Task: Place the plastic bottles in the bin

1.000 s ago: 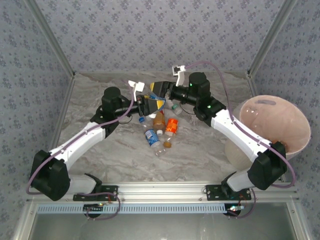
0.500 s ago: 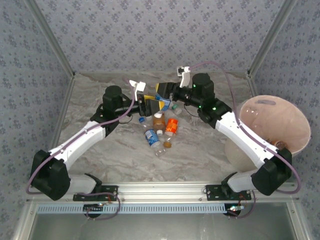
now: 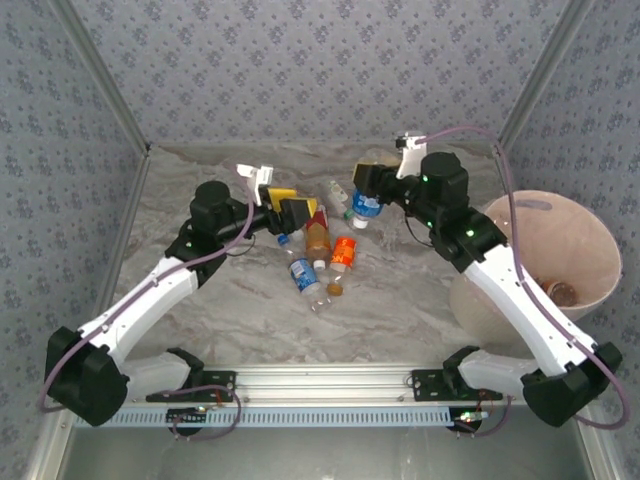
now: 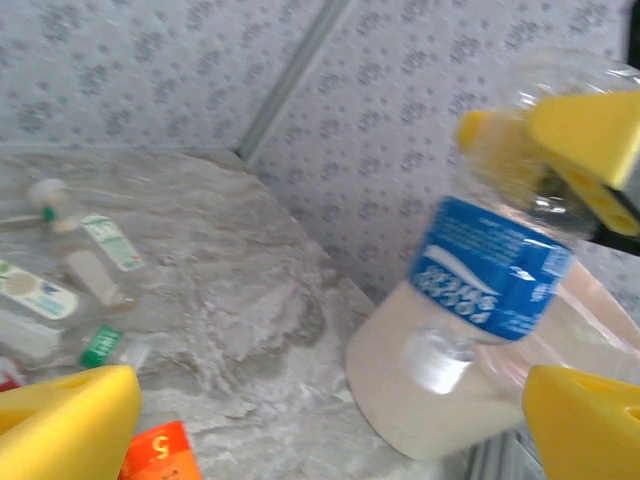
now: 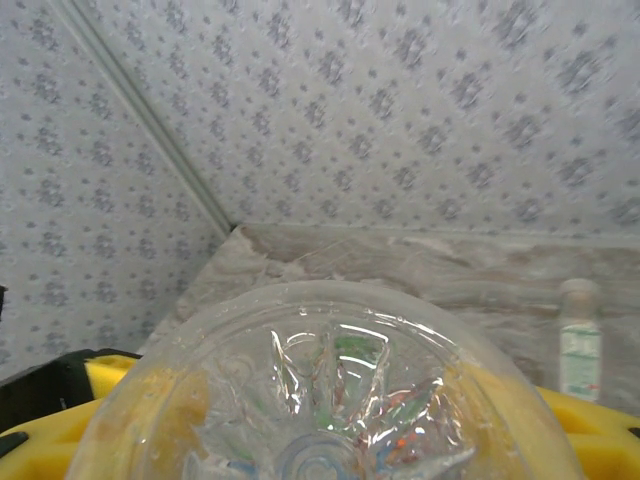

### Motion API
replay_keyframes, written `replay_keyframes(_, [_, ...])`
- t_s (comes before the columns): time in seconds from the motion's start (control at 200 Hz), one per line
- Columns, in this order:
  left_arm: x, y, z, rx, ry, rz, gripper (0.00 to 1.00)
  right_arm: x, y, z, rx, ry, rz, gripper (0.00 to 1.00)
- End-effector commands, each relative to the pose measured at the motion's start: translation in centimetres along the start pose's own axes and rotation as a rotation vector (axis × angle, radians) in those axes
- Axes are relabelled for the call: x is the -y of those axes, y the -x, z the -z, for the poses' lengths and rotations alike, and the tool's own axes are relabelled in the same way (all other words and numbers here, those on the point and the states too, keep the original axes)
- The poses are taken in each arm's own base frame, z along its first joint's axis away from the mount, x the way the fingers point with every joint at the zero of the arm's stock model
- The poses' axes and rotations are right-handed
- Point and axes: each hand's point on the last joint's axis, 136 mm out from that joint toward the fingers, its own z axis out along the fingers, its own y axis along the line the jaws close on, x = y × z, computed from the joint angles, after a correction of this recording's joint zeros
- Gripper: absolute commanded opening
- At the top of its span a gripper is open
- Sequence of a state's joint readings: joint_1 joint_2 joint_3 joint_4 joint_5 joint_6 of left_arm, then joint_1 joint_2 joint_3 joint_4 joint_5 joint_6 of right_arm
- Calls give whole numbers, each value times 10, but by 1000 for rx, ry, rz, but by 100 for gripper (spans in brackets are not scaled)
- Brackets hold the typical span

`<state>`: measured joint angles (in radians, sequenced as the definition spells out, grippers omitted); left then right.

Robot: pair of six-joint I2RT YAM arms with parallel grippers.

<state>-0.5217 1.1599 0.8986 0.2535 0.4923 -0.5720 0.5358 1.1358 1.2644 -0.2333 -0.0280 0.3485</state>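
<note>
Top external: brown object inside bin.

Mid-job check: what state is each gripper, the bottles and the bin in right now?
Left gripper: open, empty.
Right gripper: shut on the blue-labelled bottle, held above the table.
Other bottles: lying clustered on the table.
Bin: open-topped, a small item inside.
</note>
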Motion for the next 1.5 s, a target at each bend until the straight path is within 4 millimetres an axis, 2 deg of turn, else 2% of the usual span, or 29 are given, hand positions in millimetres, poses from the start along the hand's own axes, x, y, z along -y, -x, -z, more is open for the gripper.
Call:
replay_keyframes(0.0, [-26, 12, 11, 86, 144, -3, 98, 11, 21, 28, 70, -75, 73, 49])
replay_keyframes(0.205, [-50, 12, 14, 112, 218, 65, 98, 31, 33, 60, 103, -180, 138, 49])
replay_keyframes(0.485, [-94, 0, 12, 110, 382, 148, 98, 60, 66, 123, 180, -398, 246, 49])
replay_keyframes(0.734, [-111, -8, 5, 95, 409, 206, 98, 102, 82, 175, 195, -681, 286, 50])
replay_keyframes(0.844, [-114, -9, 4, 92, 415, 215, 98, 125, 79, 195, 161, -813, 284, 50])
replay_keyframes(1.064, [-120, -10, 1, 81, 429, 232, 98, 158, 74, 234, 139, -1043, 265, 48])
replay_keyframes(1.289, [-129, -11, -2, 60, 447, 258, 98, 179, 51, 253, 16, -1197, 262, 49])
replay_keyframes(1.494, [-133, -6, -13, 36, 424, 301, 98, 195, 16, 254, -113, -1232, 215, 50])
